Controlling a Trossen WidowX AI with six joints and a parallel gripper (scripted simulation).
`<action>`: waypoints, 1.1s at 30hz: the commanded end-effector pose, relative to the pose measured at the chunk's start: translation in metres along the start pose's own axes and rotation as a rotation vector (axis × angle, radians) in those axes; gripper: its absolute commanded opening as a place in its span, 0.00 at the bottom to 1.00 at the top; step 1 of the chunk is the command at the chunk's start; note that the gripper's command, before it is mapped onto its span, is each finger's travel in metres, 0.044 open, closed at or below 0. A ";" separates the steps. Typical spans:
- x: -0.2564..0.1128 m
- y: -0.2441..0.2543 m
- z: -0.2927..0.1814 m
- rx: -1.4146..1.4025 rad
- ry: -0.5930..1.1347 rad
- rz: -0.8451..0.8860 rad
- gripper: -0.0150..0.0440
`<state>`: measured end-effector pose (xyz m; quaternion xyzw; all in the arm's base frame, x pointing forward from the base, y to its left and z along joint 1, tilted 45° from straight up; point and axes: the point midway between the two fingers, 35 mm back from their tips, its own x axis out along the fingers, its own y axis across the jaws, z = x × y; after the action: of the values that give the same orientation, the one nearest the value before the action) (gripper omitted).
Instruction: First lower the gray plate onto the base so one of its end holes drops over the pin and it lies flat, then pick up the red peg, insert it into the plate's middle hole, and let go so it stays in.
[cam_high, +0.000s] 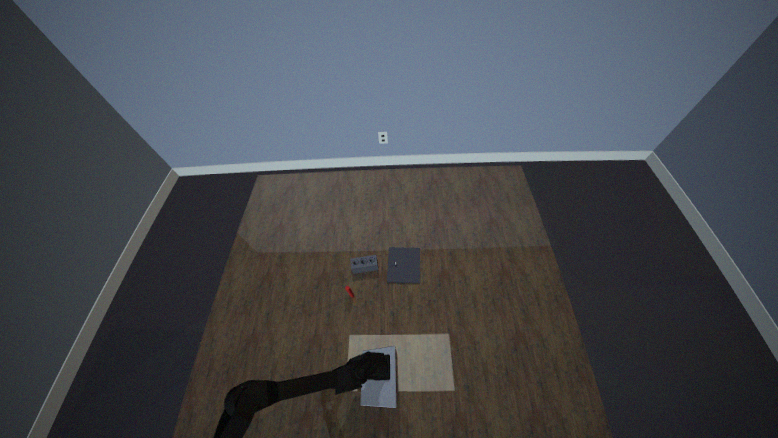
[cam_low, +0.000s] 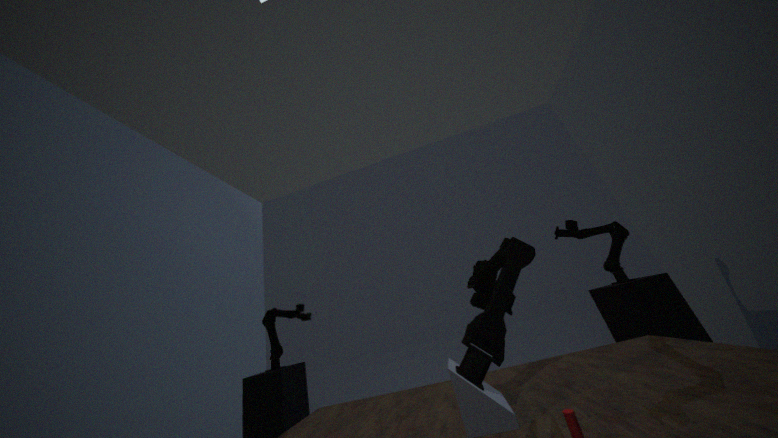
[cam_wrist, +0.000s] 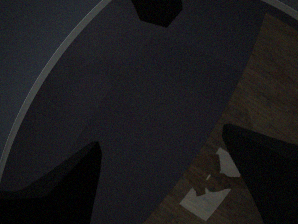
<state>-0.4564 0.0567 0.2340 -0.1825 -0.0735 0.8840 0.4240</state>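
Note:
The gray plate (cam_high: 364, 266), a block with three holes on top, rests on the wooden surface left of the dark square base (cam_high: 408, 274) in the top view, apart from it. The small pin (cam_high: 395, 263) stands up from the base's left half. The red peg (cam_high: 349, 292) (cam_low: 572, 423) lies in front of the plate, slightly tilted in that view. My gripper (cam_wrist: 162, 136) is open, with nothing between its fingers in the wrist view. It is far from the plate, the peg and the base; the top view does not show its fingertips.
My arm (cam_high: 304, 385) (cam_low: 486, 331) stands on a pale pedestal (cam_high: 379, 396) (cam_low: 484, 410) and reaches out of the top view at the bottom left. The exterior view also shows two other arms on black stands (cam_low: 274, 399) (cam_low: 647, 310). A bright light patch (cam_high: 427, 364) lies beside the pedestal.

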 end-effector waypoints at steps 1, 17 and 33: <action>0.000 0.000 0.000 0.000 0.000 0.000 0.98; -0.175 0.140 -0.057 -0.225 0.047 0.609 1.00; -0.410 0.154 -0.175 -0.551 0.211 1.176 1.00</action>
<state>-0.3082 -0.3315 0.1430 -0.3544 -0.1354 0.9162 -0.1289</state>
